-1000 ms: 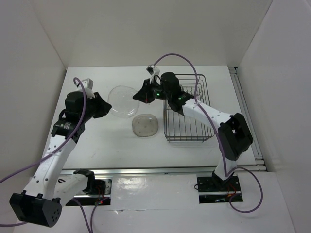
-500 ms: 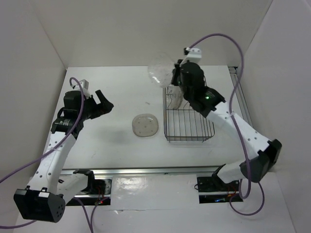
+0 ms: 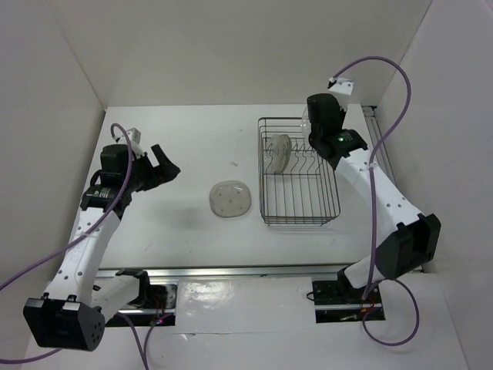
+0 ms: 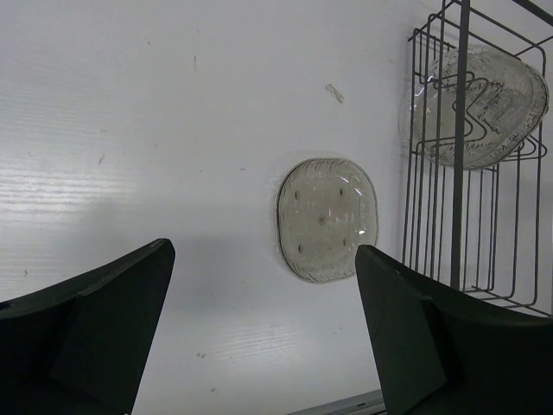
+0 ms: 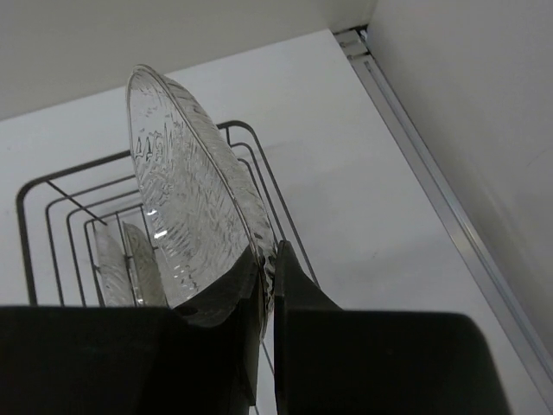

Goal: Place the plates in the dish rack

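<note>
Aloft, right tool (image 5: pixel 266 270) with clear plate (image 5: pixel 186 199)

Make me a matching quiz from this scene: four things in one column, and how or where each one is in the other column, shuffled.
Things:
1 left gripper
2 right gripper
3 speckled plate
4 dish rack

States:
a shut on the clear plate
b lying flat on the table
c open, holding nothing
d holds an upright plate

Pairs: 1-c, 2-a, 3-b, 4-d
</note>
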Available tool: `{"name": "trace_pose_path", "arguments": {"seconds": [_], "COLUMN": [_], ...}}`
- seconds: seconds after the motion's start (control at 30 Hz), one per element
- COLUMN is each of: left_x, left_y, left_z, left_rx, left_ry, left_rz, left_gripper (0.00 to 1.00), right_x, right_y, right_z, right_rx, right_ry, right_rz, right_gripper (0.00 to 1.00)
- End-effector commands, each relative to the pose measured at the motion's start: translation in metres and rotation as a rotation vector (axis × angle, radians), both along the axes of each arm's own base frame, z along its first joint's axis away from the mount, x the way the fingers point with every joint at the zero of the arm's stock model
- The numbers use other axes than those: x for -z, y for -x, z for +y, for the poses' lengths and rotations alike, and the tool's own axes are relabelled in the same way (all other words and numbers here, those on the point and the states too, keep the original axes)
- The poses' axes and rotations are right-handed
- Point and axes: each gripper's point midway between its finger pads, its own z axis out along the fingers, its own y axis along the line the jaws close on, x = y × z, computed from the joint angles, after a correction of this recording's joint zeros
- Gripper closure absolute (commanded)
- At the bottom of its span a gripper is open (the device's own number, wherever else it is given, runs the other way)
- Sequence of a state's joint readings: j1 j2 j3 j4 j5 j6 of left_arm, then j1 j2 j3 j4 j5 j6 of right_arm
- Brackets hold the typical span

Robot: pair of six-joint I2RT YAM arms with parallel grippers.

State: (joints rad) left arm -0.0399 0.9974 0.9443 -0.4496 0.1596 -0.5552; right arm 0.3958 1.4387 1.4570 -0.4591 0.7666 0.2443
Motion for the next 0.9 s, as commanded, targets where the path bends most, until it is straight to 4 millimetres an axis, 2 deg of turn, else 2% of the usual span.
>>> {"name": "trace_pose_path", "arguments": {"seconds": [0.0,0.03,0.07,0.2,0.33,0.43,0.53,0.87], "left_x": [-0.014,-0.014,-0.014,-0.014,-0.014,-0.015,-0.015,-0.018], "left_y": [0.0,0.001,0.001,0.001,0.001,0.002,0.002,0.004], "left_z": [-0.001,-0.002,-0.002,-0.002,-0.004,-0.006,-0.006,-0.006], "left_rx": [0.01,0.017,0.018,0.018,0.028,0.037,0.037,0.037], "left_ry": [0.008,0.013,0.013,0.013,0.019,0.025,0.025,0.025], "left_rz": [-0.047,-0.047,-0.047,-0.047,-0.047,-0.047,-0.047,-0.067], "left_gripper": [0.0,0.0,0.0,0.0,0.0,0.0,0.0,0.0], "right_x": [0.026,0.029,0.044,0.064,0.071,0.085,0.087,0.113], "right_y": [-0.007,-0.011,-0.014,-0.021,-0.024,-0.028,-0.03,-0.035], "right_z": [-0.001,0.001,0.004,0.007,0.01,0.01,0.016,0.034], "right_rx": [0.012,0.012,0.007,0.018,0.032,0.046,0.037,0.023], "right_ry": [0.021,0.021,0.023,0.014,0.024,0.038,0.037,0.059], "right_rz": [0.062,0.063,0.094,0.12,0.126,0.154,0.151,0.189], "right_gripper": [1.0,1.0,1.0,1.0,1.0,1.0,1.0,1.0]}}
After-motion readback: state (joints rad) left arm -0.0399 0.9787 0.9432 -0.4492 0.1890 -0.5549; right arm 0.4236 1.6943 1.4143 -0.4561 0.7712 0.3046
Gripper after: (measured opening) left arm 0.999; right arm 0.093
